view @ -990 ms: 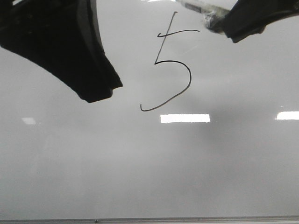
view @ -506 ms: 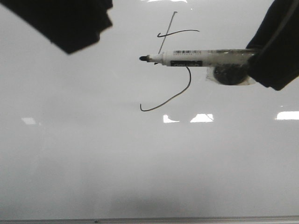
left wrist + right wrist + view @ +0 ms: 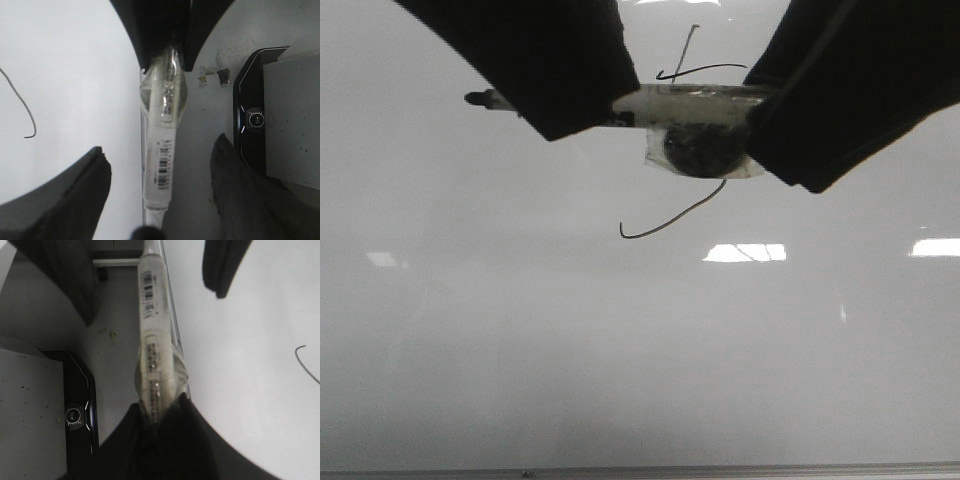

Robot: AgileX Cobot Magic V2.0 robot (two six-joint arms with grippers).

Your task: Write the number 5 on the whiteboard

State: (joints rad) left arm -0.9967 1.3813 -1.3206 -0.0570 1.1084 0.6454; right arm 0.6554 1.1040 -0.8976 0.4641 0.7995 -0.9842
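The 5 (image 3: 685, 140) is drawn on the whiteboard (image 3: 620, 350). The right hand (image 3: 160, 415) grips the marker (image 3: 690, 103); the left hand (image 3: 157, 200) straddles it, released. It should close squarely on the barrel.

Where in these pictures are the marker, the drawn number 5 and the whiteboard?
marker (image 3: 695, 103): front view, on its white barrel between the two arms.
number 5 (image 3: 672, 218): front view, on its lower curve.
whiteboard (image 3: 620, 350): front view, on its bare grey surface.
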